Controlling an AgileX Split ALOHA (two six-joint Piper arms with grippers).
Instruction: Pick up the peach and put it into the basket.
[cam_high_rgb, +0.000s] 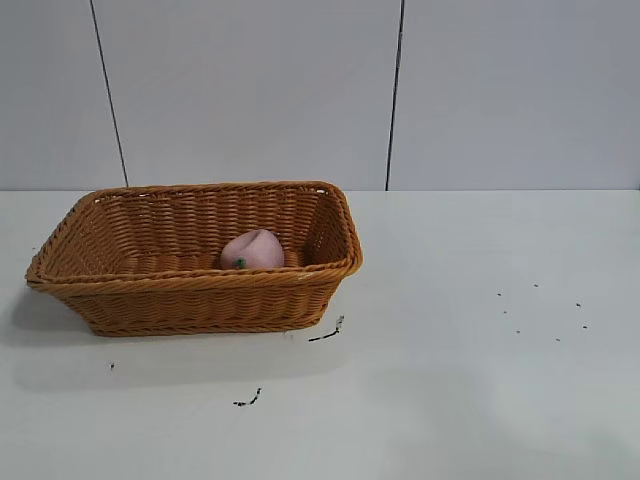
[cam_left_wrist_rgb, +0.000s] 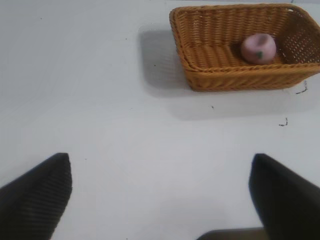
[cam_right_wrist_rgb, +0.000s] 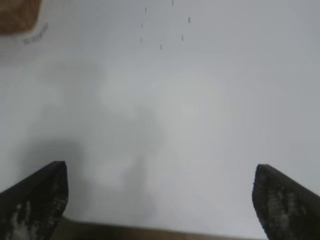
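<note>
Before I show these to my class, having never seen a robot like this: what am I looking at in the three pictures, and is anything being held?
This is a two-armed table robot. One picture comes from an outside camera facing it; the other two from cameras on each wrist. The dark wedges there are fingers: the left hand and right hand are both open, holding nothing, above bare white table. On the table stands a wicker basket, and the pink peach lies inside it.

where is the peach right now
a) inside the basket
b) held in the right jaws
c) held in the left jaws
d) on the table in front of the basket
a: the peach lies inside the basket, and both sets of jaws stand open, holding nothing.
</note>
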